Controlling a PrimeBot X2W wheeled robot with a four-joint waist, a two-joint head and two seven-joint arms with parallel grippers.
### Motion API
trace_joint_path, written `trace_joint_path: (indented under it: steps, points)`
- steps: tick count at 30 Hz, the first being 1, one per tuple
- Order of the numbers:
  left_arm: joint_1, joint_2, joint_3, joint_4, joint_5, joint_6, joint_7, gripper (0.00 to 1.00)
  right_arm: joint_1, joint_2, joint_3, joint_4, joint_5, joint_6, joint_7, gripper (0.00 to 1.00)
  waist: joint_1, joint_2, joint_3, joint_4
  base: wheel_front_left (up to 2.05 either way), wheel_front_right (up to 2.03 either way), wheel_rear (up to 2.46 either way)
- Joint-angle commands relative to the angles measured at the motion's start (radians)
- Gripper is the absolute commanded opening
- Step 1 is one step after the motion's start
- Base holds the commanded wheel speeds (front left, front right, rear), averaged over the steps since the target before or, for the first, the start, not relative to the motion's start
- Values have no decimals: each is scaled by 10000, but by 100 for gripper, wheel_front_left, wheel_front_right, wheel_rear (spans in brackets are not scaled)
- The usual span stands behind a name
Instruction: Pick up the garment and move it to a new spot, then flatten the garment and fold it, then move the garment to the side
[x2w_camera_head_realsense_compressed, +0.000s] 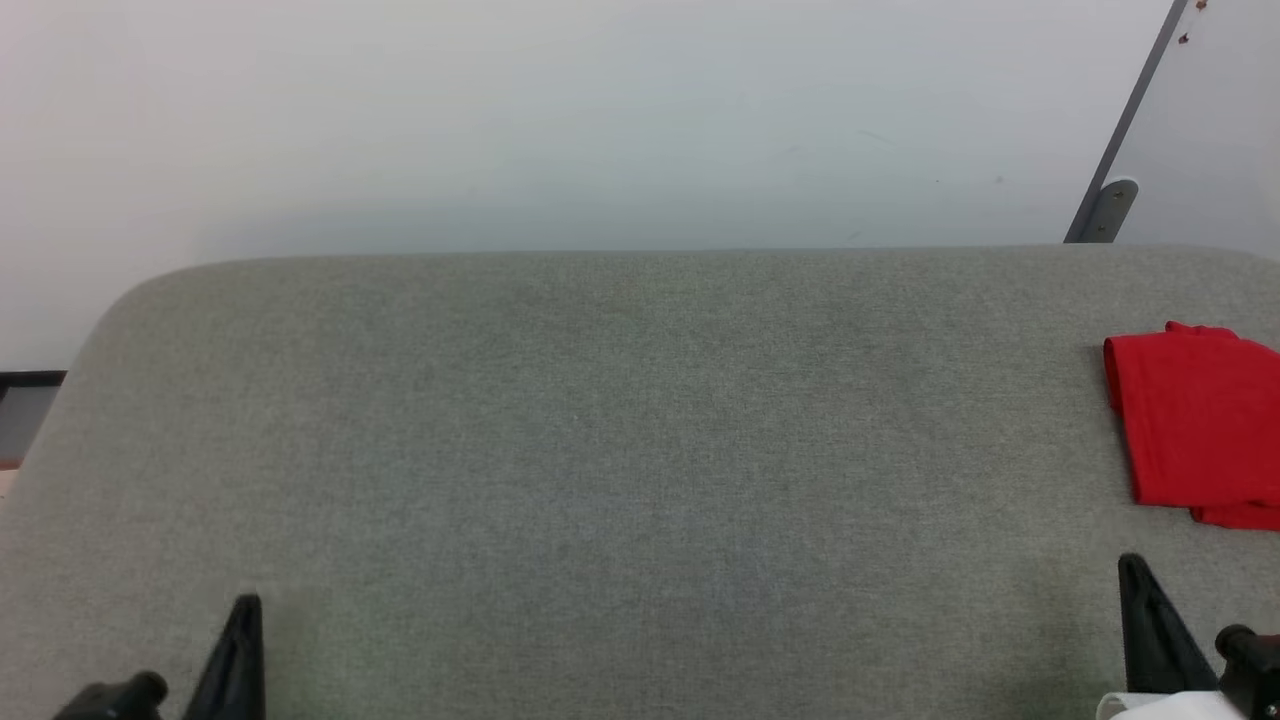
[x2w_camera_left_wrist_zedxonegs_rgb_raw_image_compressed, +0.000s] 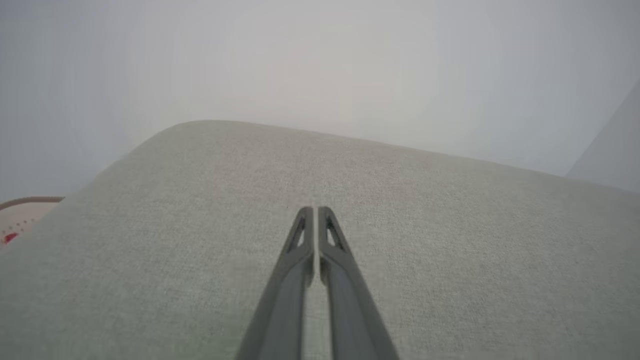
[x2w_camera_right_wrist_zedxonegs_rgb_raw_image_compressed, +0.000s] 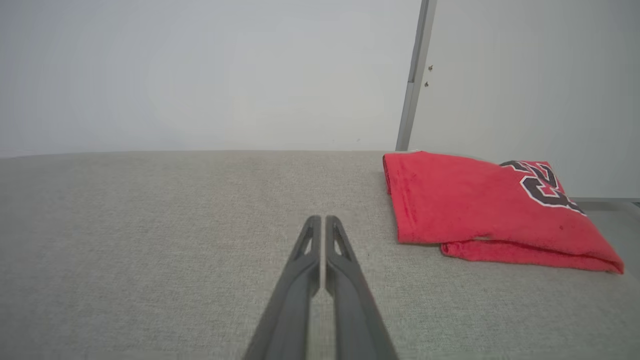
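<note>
The garment (x2w_camera_head_realsense_compressed: 1195, 425) is a red shirt lying folded on the grey cloth-covered table (x2w_camera_head_realsense_compressed: 620, 420) at its right edge. Black, white-edged print shows on the far part of the garment (x2w_camera_right_wrist_zedxonegs_rgb_raw_image_compressed: 480, 205) in the right wrist view. My right gripper (x2w_camera_right_wrist_zedxonegs_rgb_raw_image_compressed: 320, 218) is shut and empty, hovering over bare table to the left of and nearer than the garment; in the head view the right gripper (x2w_camera_head_realsense_compressed: 1135, 565) sits at the lower right. At the lower left, my left gripper (x2w_camera_head_realsense_compressed: 245, 605) is far from the garment. Over bare table, the left gripper (x2w_camera_left_wrist_zedxonegs_rgb_raw_image_compressed: 315, 209) is shut with nothing in it.
A pale wall rises behind the table's far edge. A grey metal post (x2w_camera_head_realsense_compressed: 1120, 150) leans at the upper right, behind the garment. The table's left corner is rounded, with a bit of floor (x2w_camera_head_realsense_compressed: 25, 410) beyond it.
</note>
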Motion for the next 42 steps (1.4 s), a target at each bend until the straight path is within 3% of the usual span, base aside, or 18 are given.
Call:
trace_joint_path:
  steps: [1, 42]
  points:
    - [-122, 26, 47, -72, -359, 0, 127, 0, -136, -15, -78, -6, 418, 0, 162, 0, 0, -1, 0, 2, 0, 0, 0]
    - [-899, -962, 114, -154, -5813, 3, 1816, 0, -663, 216, 83, -11, 7289, -6, 1767, 0, 0, -1, 19, 31, 0, 0, 0]
